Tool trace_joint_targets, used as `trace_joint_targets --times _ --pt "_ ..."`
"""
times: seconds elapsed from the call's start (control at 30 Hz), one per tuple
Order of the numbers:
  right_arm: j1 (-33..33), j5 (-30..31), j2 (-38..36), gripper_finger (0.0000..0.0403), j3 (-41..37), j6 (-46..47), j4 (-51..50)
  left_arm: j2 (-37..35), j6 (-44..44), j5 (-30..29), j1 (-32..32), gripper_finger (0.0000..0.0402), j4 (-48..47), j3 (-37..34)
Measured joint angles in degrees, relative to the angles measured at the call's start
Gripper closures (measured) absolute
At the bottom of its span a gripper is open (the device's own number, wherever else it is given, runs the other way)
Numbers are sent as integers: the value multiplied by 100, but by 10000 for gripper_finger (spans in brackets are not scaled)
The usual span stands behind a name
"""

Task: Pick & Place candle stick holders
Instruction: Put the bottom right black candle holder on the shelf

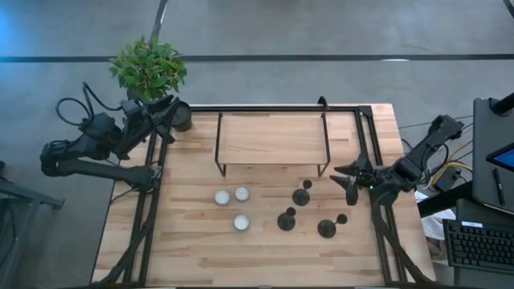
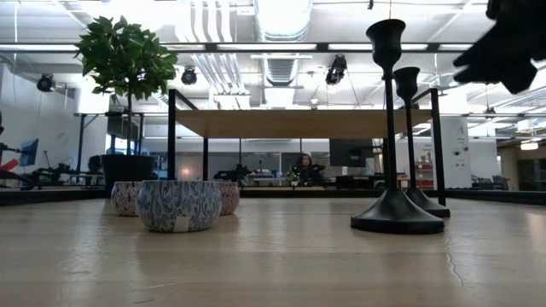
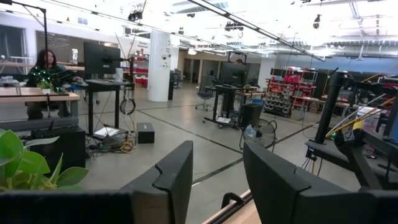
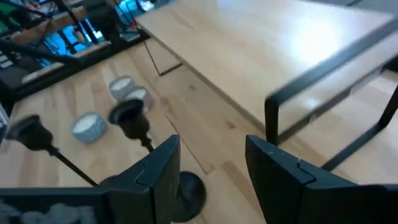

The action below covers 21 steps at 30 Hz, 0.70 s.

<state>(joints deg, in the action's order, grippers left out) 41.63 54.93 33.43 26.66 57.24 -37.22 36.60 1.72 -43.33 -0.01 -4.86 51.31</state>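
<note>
table (image 1: 265, 241): pale smooth wood | candle stick holders (image 1: 287, 219): matt black metal | shelf (image 1: 271, 138): wood, black metal legs

Left claw (image 3: 217, 180): two dark fingers (image 3: 171, 180) stand apart with nothing between them, aimed out over the room. Green plant leaves (image 3: 28, 168) sit just beside the claw. Beyond: grey floor (image 3: 186, 134), a white pillar (image 3: 160, 65), desks with monitors (image 3: 101, 59), a floor fan (image 3: 258, 134). A person (image 3: 45, 62) sits at a far desk.
</note>
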Motion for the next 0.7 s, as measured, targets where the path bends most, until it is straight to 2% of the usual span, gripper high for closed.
trace_joint_targets --times 0.23,0.4,0.53,0.7 --pt "0 9 -4 230 -485 215 288 0 0 0 0 252 13 -2" --pt "-4 -518 -4 230 -691 209 359 0 0 0 0 252 13 -2" --pt "-3 -874 6 230 -793 -156 580 0 -1 0 0 252 13 -2" --pt "0 -894 4 235 -824 -654 826 0 0 0 -4 252 11 0"
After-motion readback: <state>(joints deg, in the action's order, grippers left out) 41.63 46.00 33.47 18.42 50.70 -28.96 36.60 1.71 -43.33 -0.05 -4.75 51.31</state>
